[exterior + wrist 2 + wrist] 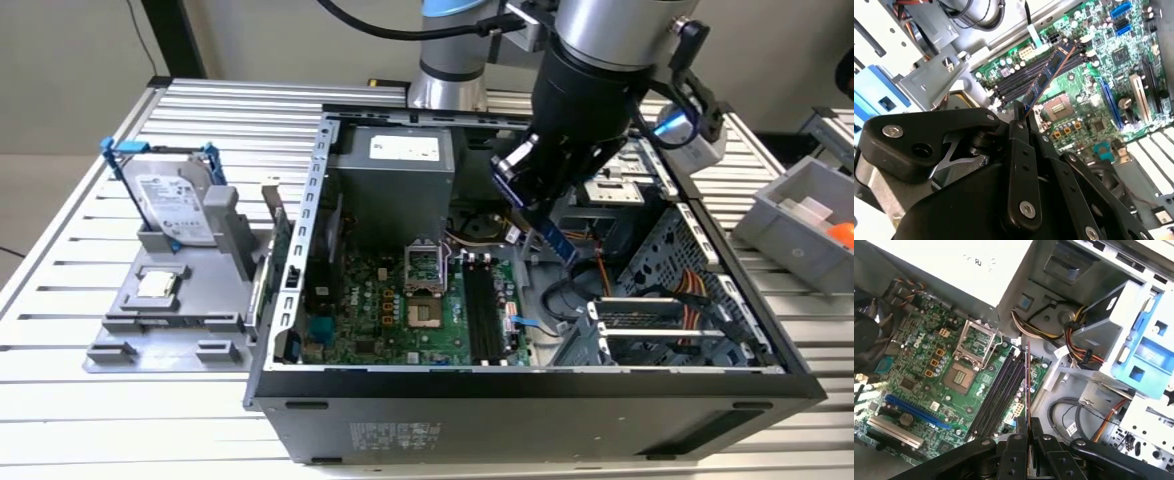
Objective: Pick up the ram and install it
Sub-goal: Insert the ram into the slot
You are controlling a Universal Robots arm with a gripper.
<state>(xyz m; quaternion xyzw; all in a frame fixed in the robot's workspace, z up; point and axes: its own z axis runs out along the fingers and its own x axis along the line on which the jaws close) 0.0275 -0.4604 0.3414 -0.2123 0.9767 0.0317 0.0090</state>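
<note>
I hold the ram (pixel 550 238), a thin blue circuit-board stick with black chips, in my gripper (pixel 523 195), which is shut on one end of it. It hangs tilted inside the open computer case (pixel 307 200), just to the right of the motherboard (pixel 374 310). In the second wrist view the ram (pixel 1046 77) reaches out from the gripper (pixel 1021 114) over the long black memory slots (pixel 1019 75). The first wrist view shows the ram (pixel 1027 382) edge-on, running alongside the slots (pixel 999 392) and still clear of them, with the gripper (pixel 1028 424) shut around it.
A silver hard drive (pixel 174 205) stands in a grey fixture (pixel 160 300) on the exterior view's left. The power supply (pixel 394 165) sits at the case's back, drive cages and cables (pixel 667 300) on its right. A grey bin (pixel 801 215) stands at the exterior view's far right.
</note>
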